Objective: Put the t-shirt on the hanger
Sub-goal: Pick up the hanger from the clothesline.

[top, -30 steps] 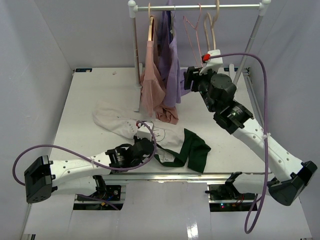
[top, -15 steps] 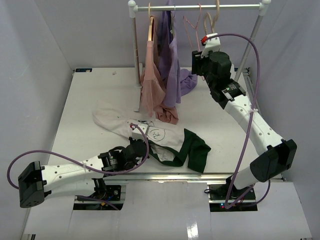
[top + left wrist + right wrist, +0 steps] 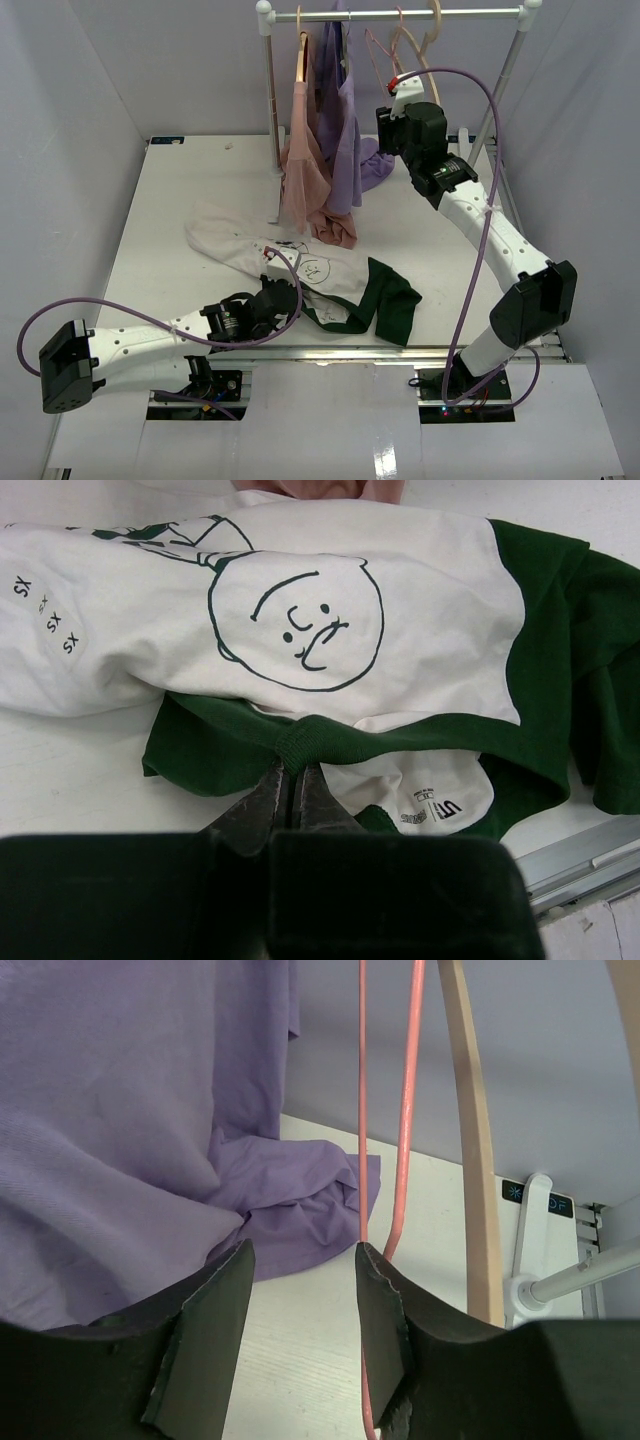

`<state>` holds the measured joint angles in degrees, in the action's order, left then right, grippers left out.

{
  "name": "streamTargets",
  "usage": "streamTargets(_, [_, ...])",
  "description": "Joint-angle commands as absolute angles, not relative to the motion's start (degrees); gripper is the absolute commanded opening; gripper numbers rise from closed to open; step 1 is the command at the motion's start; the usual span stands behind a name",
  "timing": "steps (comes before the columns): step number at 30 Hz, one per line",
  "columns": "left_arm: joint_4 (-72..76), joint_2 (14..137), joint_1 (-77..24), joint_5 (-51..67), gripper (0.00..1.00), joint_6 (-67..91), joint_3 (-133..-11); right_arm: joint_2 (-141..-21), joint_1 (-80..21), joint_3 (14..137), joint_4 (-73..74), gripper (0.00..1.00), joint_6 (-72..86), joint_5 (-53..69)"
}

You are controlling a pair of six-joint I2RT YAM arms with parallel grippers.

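The cream-white t-shirt (image 3: 325,270) with dark green sleeves lies crumpled on the table near the front edge, its line-drawn face (image 3: 295,620) turned up. My left gripper (image 3: 291,780) is shut on the t-shirt's green ribbed collar (image 3: 320,740). The thin pink hanger (image 3: 407,1110) hangs from the rail. My right gripper (image 3: 303,1250) is raised to it and open. One hanger wire runs down against the inner edge of the right finger (image 3: 380,1310); nothing is clamped. From above, the right gripper (image 3: 384,125) sits just under the hanger (image 3: 381,58).
A lilac garment (image 3: 130,1110) hangs just left of the right gripper, its hem pooled on the table. A dusty-pink garment (image 3: 305,170) hangs beside the rack post (image 3: 272,120). A beige wooden hanger (image 3: 470,1160) hangs right of the pink one. The rail (image 3: 470,13) spans the back.
My right arm has come down and moved back toward the rail, bringing its narrowing jaws around the pink hanger wire. My left gripper stayed shut on the collar and shifted only slightly.
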<state>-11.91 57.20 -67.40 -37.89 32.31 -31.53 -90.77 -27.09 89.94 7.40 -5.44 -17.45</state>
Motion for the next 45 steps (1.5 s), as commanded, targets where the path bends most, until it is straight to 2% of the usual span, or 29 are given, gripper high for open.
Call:
streamTargets(1, [-11.1,57.4,-67.6,-37.5,0.00,31.7,-32.3,-92.0,-26.3,93.2,7.2,0.44,-6.5,-18.4])
streamTargets(5, [-11.0,57.9,-67.6,-37.8,0.00,31.6,-32.5,-92.5,-26.1,95.1,7.8,0.43,-6.7,-17.7])
streamTargets(18, [-11.1,59.1,-67.6,-37.4,0.00,31.4,-32.8,-86.3,-26.0,97.7,6.5,0.51,-10.4,-17.2])
streamTargets(29, [-11.0,59.6,-67.6,-37.5,0.00,31.5,-32.8,-88.4,-22.8,98.5,6.7,0.55,-12.8,-18.3])
streamTargets(45, [-11.0,59.9,-67.6,-37.4,0.00,31.5,-32.9,-92.9,-19.6,98.7,8.6,0.57,-9.6,-12.0])
